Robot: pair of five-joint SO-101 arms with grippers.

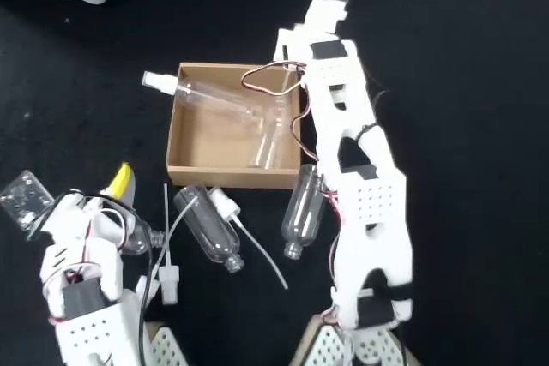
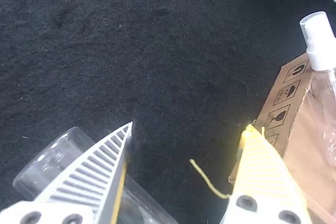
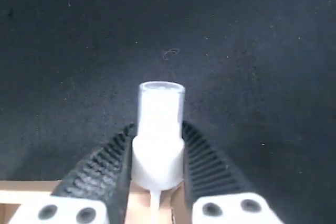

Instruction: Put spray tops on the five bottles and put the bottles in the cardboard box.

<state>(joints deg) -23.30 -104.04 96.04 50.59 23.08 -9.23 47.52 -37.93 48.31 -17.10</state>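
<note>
The spray top (image 3: 160,103) is pinched in the right end effector (image 3: 157,128), nozzle outward, its dip tube running back over the cardboard box (image 1: 184,173) rim. It is already on its bottle, the clear one lying in the right side of the box. Another bottle sits under the left end effector (image 2: 190,127), which gapes wide and holds nothing. The left arm is nearer that bottle.

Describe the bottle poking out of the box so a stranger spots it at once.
Start at the cardboard box. A clear bottle lies slanted across its far side, neck over the far left corner. Unlike the bare-necked bottles in front of the box, it wears a white spray top jutting past the rim.
</note>
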